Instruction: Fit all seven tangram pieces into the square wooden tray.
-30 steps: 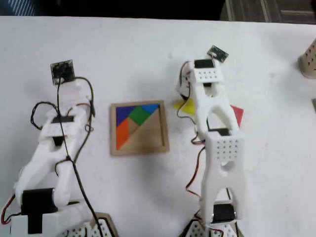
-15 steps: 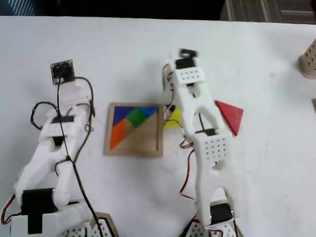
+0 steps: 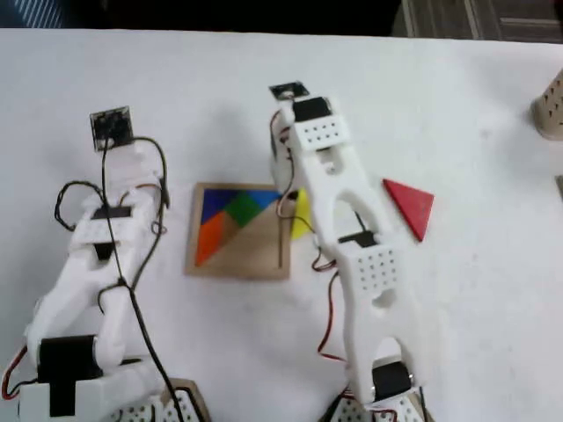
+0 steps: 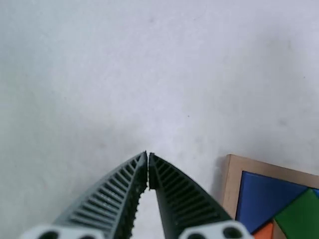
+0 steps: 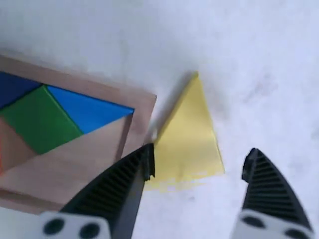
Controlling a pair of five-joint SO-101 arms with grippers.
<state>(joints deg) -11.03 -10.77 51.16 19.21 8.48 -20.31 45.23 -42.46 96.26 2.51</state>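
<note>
The square wooden tray lies flat on the white table between the two arms, nearer the right one. Four pieces sit in it, packed into the half away from the robot and the left side. A dark blue triangle fills the far left corner, and a green square stands on its point beside it. A light blue triangle lies along the far rim towards the right corner, and an orange piece runs down the left side below the dark blue one. The rest of the tray floor, the near right part, is bare wood. Just outside the tray's right rim lies a yellow triangle, flat on the table. One edge is close against the rim near the far right corner, and from above the right arm partly covers it. A red triangle lies flat on the table further right, well apart from the tray and on the other side of that arm. The right gripper is spread wide and low over the yellow triangle, with the piece lying between its fingers. One finger is at the seam where the triangle meets the tray's rim, the other stands clear of the piece over bare table, and nothing is clamped. The left gripper has its ribbed fingers pressed together at the tips, holds nothing, and points at bare table just beyond the tray's far left corner. At the table's right edge stands a pale wooden object with holes.
</note>
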